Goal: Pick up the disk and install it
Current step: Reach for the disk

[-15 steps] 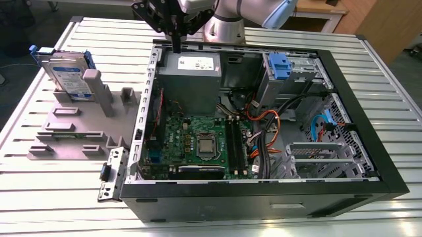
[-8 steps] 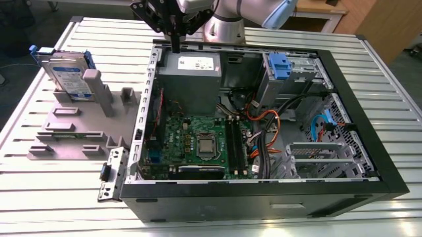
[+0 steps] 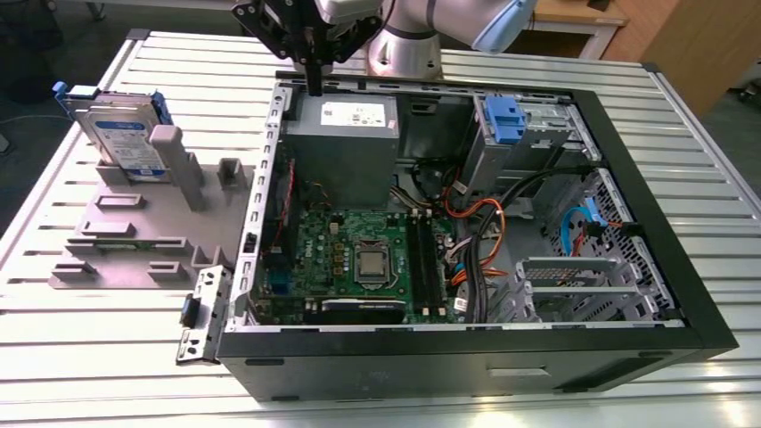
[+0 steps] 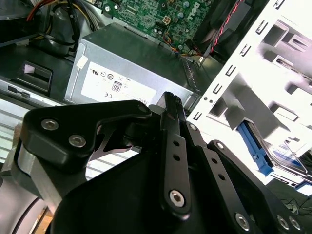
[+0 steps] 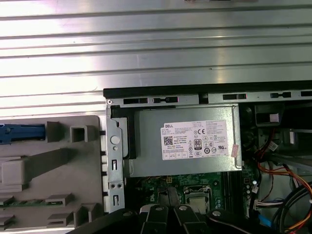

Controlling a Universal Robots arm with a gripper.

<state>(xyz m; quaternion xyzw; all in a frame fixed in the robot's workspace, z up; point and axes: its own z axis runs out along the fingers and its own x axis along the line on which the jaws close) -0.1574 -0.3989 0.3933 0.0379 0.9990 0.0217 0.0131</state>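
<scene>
**Pre-pick: disk not yet grasped**

Gripper [image 3: 316, 86] hangs over PSU [image 3: 342, 134] at far end of PC case [image 3: 476, 343], fingers pressed together, empty. Disk [image 3: 119, 134] stands upright in grey fixture [image 3: 131, 223] at exterior view's left, well apart. Grasp prob. needs fingers spread and lined up w/ disk's top edge.

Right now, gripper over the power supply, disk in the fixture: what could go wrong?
The gripper hangs low by the case wall; moving sideways toward the disk could clip it.
The disk stands upright in the grey fixture; an off-centre grasp might tip it.
Orange cables beside the drive bay may snag.
</scene>
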